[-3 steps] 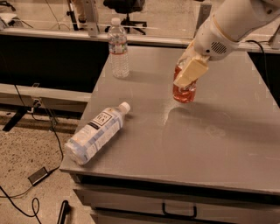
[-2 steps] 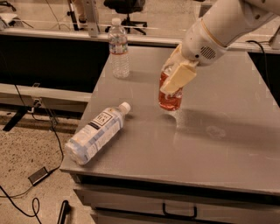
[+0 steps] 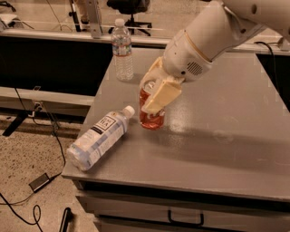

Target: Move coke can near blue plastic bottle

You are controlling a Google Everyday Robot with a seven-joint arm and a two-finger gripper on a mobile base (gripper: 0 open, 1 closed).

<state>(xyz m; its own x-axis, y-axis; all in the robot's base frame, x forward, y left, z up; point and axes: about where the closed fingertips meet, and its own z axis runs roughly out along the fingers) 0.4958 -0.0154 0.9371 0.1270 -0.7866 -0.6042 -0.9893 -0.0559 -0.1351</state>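
Coke can [image 3: 152, 118] is seen upright near the front-left part of the grey table [image 3: 226, 149], red-orange body with the silver top partly covered. It is between the gripper's fingers, which are opening on either side of it: one cream finger [image 3: 161, 94] is laid down across the can's front, the other is seen behind the rim at the back. Whether the can's base is resting on the table or held just above it cannot be told; a dark reflection is seen right under it.

Blue plastic bottle [image 3: 96, 139] is lying on its side just left of the can, at the table's front-left corner, its base at the edge. Its white cap [image 3: 129, 110] is pointed up-right towards the can, near it but apart. A white label with dark print is seen on the upper part of the bottle.

The gripper is carried by a thick white arm [image 3: 213, 34] coming in from the upper right.

A slimmer clear bottle [image 3: 123, 50] with white cap is stood upright near the table's back-left edge, well apart from the can.

A drawer handle [image 3: 186, 220] is seen below the table's front edge. Cables [image 3: 22, 213] and a small dark box [image 3: 40, 182] are lying on the speckled floor at left. An office chair [image 3: 130, 8] is seen in the background.
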